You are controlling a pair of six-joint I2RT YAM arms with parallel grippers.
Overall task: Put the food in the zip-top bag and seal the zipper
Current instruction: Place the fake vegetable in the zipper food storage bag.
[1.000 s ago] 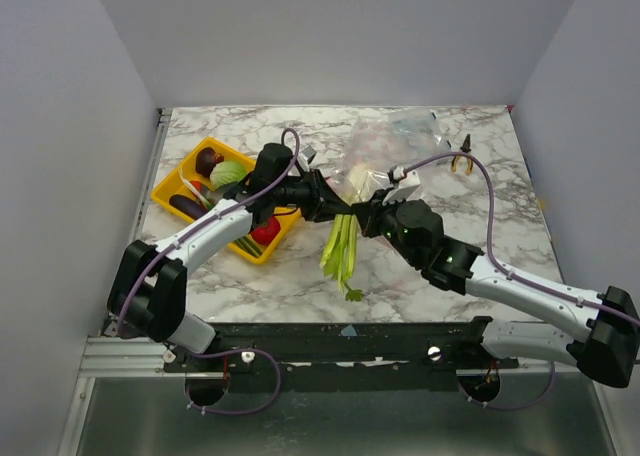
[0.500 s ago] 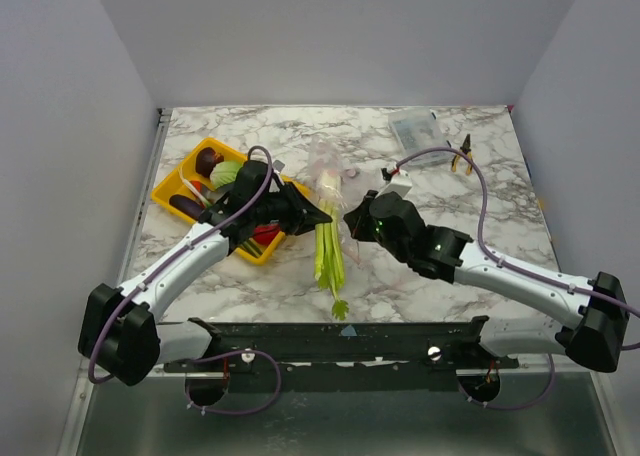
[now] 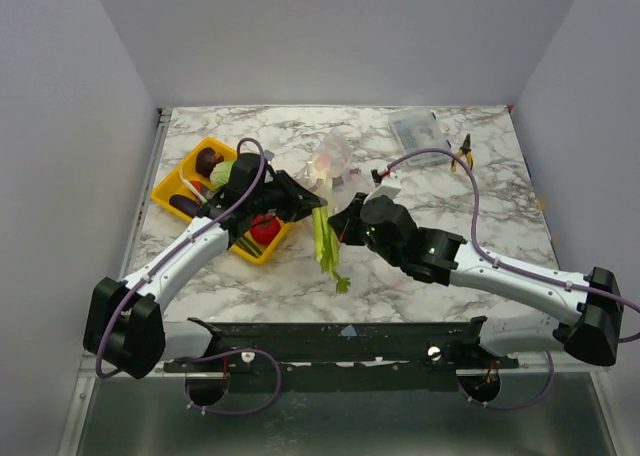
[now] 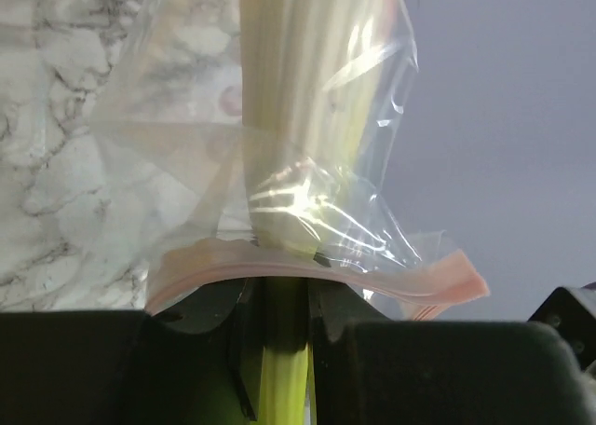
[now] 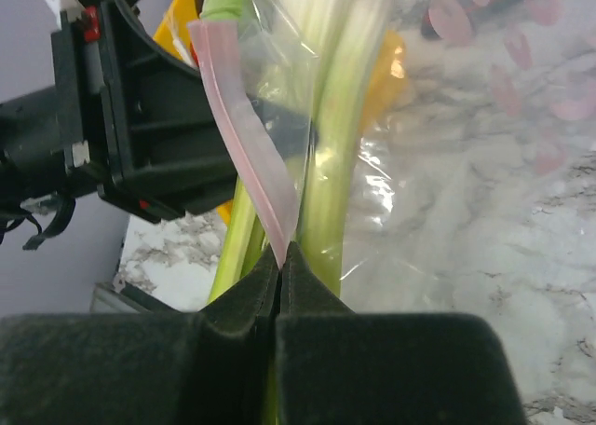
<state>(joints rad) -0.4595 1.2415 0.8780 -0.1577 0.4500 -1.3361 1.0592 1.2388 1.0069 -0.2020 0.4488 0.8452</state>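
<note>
Long green celery stalks point(image 3: 325, 238) hang tilted over the table. My left gripper point(image 3: 304, 200) is shut on them; in the left wrist view the jaws point(image 4: 284, 294) clamp a stalk point(image 4: 284, 369) just below the bag's mouth. The pale upper ends of the stalks point(image 4: 298, 89) sit inside the clear zip-top bag point(image 3: 331, 160). The pinkish zipper point(image 4: 317, 274) curves across the stalks. My right gripper point(image 3: 346, 226) point(image 5: 280, 255) is shut on the end of the zipper strip point(image 5: 244, 136), with the celery point(image 5: 337, 164) right beside it.
A yellow tray point(image 3: 171, 183) at the left holds a dark eggplant point(image 3: 207, 160), a green cabbage point(image 3: 228, 173) and a red tomato point(image 3: 264, 228). A rigid clear compartment box point(image 3: 414, 128) and pliers point(image 3: 462, 157) lie at the back right.
Both grippers have moved left with the celery and the bag. The bag has been drawn from the back right over the upper ends of the stalks and now looks narrower.
</note>
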